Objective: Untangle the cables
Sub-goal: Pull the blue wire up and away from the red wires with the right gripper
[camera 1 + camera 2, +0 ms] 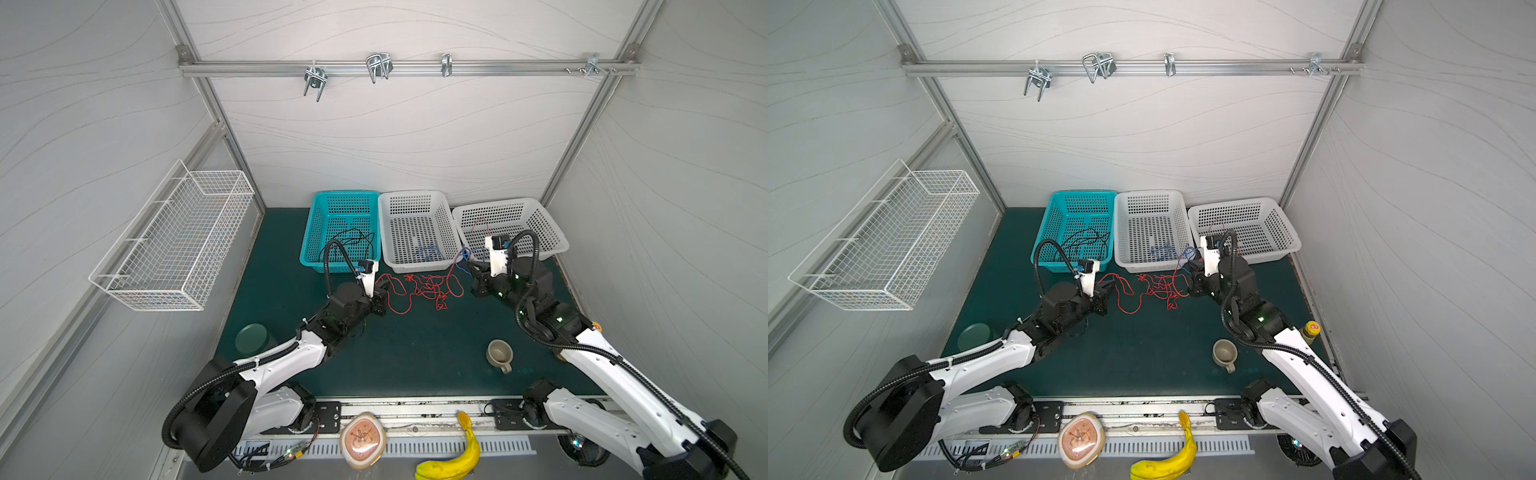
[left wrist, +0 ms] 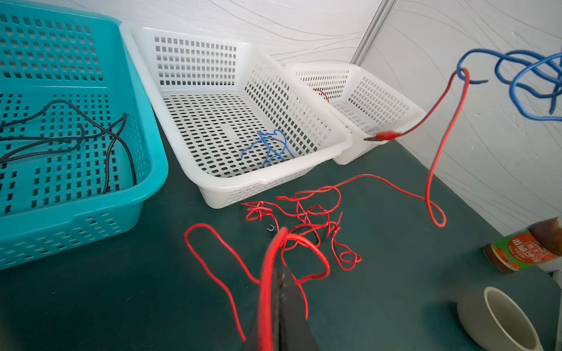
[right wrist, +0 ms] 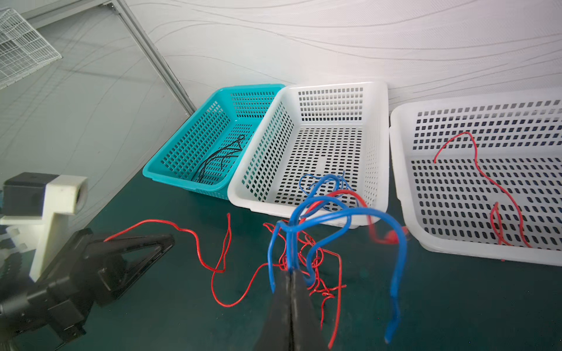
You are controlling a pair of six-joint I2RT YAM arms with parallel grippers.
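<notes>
A tangle of red cables [image 1: 428, 289] [image 1: 1160, 289] lies on the dark green mat in front of the baskets. My left gripper [image 2: 283, 268] [image 1: 384, 286] is shut on one red cable [image 2: 267, 288] at the tangle's left side. My right gripper [image 3: 291, 272] [image 1: 471, 266] is shut on a looped blue cable [image 3: 349, 214] [image 2: 523, 73], held above the mat at the tangle's right. A red cable [image 2: 438, 106] runs up from the mat and hooks through that blue loop.
Three baskets stand at the back: teal [image 1: 316, 232] with black cables [image 1: 353, 239], middle white [image 1: 419, 266] with a blue cable [image 1: 428, 251], right white [image 1: 552, 232] with a red cable [image 3: 486, 182]. Cup [image 1: 498, 353], bottle [image 1: 1310, 330] and green lid [image 1: 251, 338] stand nearer.
</notes>
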